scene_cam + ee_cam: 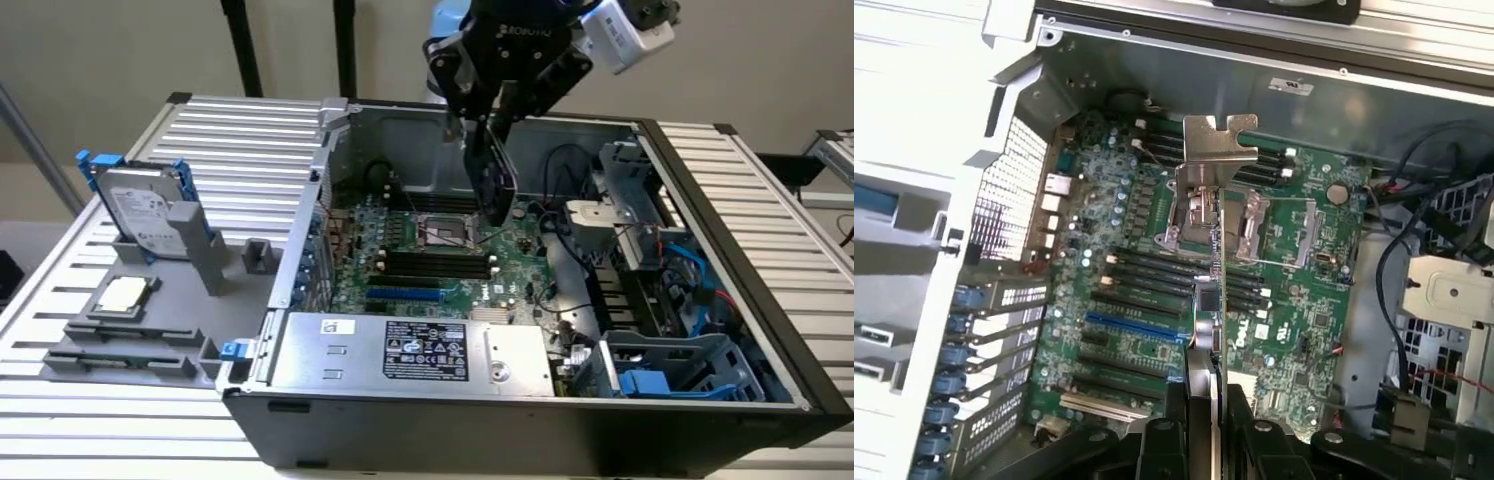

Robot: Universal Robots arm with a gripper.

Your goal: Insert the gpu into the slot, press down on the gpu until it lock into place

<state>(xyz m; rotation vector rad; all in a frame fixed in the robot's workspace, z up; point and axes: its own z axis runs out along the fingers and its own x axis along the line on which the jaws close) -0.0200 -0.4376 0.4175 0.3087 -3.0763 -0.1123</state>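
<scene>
Jaws clamp the gpu (490, 180) above the motherboard (441, 265) — slatted table (240, 130), beige wall (107, 50).

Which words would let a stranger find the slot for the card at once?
Look into the open computer case at the green motherboard on its floor. Between the silver power-supply box and the black memory slots lies the slot, a long narrow strip. Of the strips there, it alone is bright blue.
</scene>
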